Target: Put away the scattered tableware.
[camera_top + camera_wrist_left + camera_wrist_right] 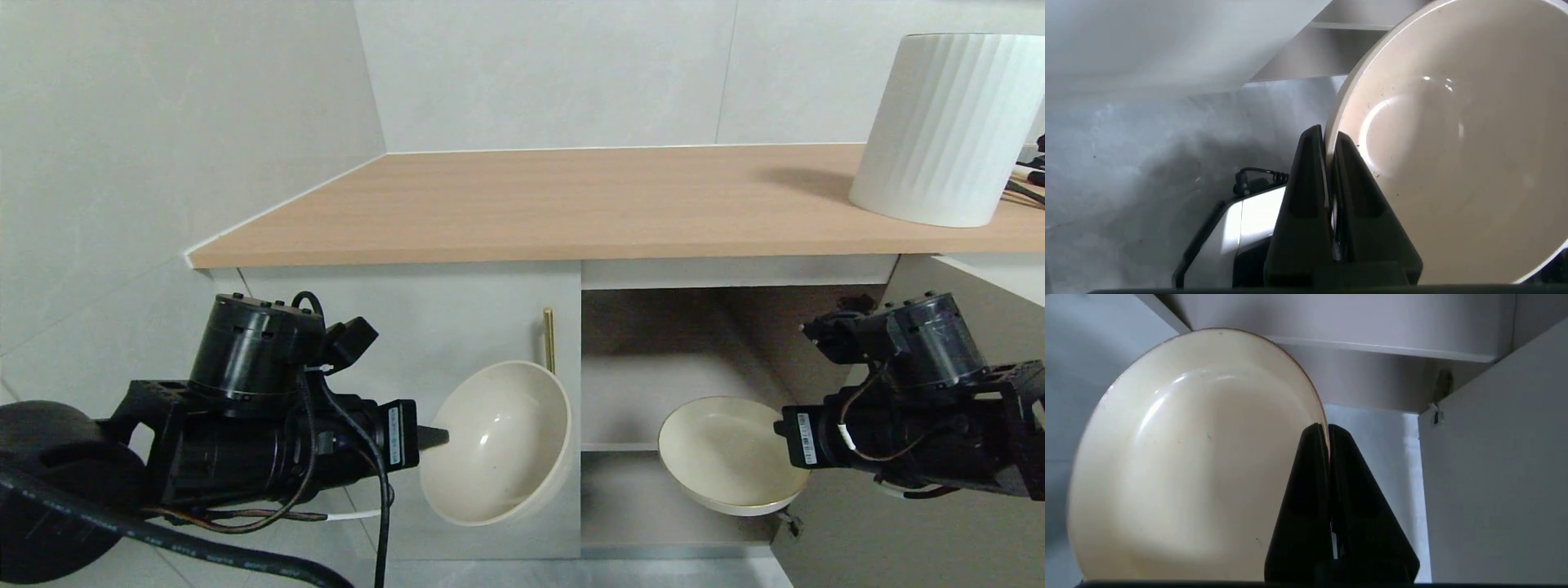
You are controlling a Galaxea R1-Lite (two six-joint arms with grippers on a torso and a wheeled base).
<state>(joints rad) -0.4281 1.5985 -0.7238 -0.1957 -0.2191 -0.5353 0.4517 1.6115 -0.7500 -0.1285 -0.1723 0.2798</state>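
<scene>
Bowl (498,445) hung before the closed cabinet door (457,318), its rim pinched by the left gripper (434,438); the right gripper (782,428) clamped the plate (722,453) by its rim at the open cabinet (653,351). Both seemed stiff, slippery, breakable; rim holds suited them.

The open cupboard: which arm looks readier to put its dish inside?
Right, probably: the right gripper holds the plate by its rim before the open cupboard, while the left gripper holds the bowl before the closed door.
</scene>
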